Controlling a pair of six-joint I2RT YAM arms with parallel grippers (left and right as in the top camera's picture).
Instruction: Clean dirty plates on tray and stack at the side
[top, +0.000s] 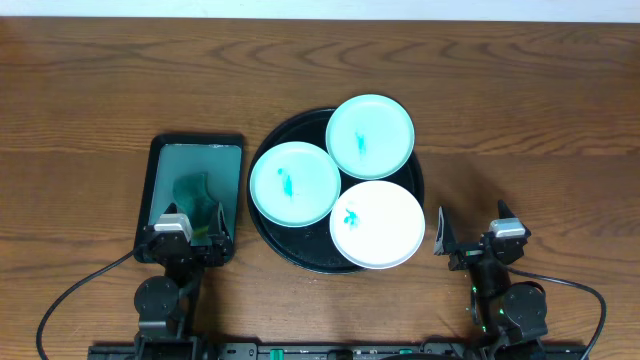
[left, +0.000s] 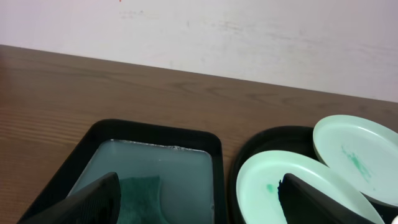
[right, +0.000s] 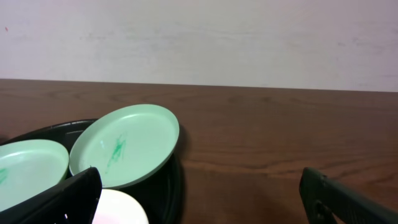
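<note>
We see three plates, all in round black tray (top: 300, 250) at mid-table. Left mint-green plate (top: 295, 183), far mint-green plate (top: 370, 137) and white plate (top: 378, 224) all touch or overlap. Far one is tilted, edge up on tray rim. Teal smear near centre of each mint-green plate, left of centre on white one. Left gripper (top: 190, 222): jaws wide apart, holding nothing, over near end of rectangular black tray (top: 152, 190) with green sponge (top: 195, 192) inside. Right gripper (top: 473, 228): spread fully, empty, over wooden table (top: 100, 100) just right of round tray.
</note>
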